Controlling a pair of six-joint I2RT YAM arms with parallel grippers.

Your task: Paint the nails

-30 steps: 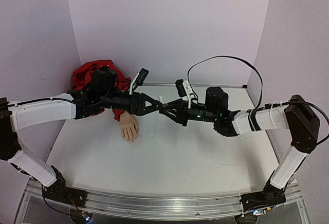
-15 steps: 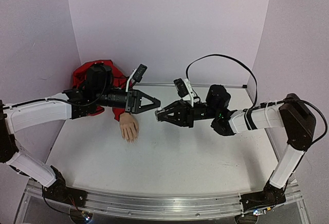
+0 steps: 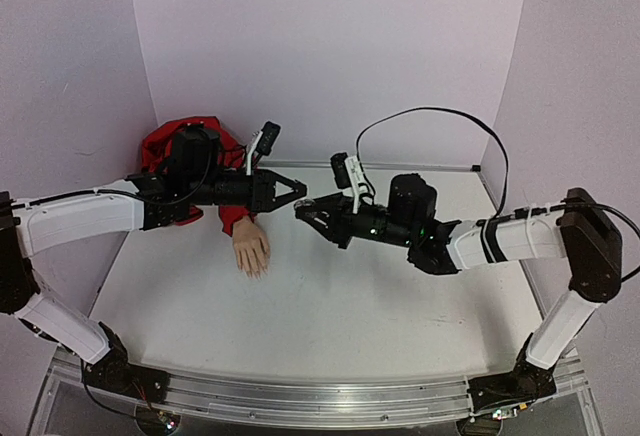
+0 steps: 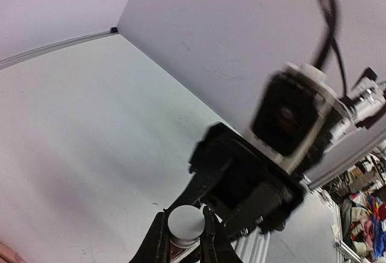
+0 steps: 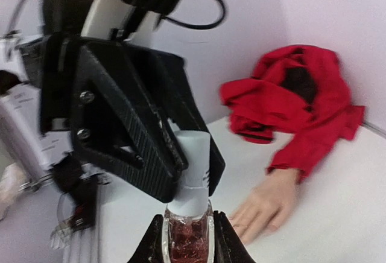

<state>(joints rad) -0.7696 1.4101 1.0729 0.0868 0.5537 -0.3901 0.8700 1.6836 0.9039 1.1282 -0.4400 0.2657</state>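
My right gripper [image 5: 189,239] is shut on the glass body of a small polish bottle [image 5: 189,242] with reddish contents, held upright above the table. My left gripper [image 4: 184,230] meets it from the other side, its black fingers [image 5: 136,127] shut on the bottle's white cap [image 4: 186,219]. In the top view both gripper tips, left [image 3: 296,194] and right [image 3: 303,212], touch at mid-table. The flesh-coloured mannequin hand [image 3: 250,248] lies palm down below and left of them, its red sleeve [image 3: 185,146] bunched in the back left corner. Its nails at the fingertips [image 5: 244,227] are too blurred to make out.
The white table [image 3: 350,296] is boxed in by pale walls at the back and on both sides. A black cable [image 3: 430,114] loops above the right arm. The right wrist's camera housing [image 4: 292,121] fills the upper right of the left wrist view.
The left gripper's jaws look much the same as before. Both gripper tips have shifted slightly left and up in the top view. The mannequin hand has not moved.
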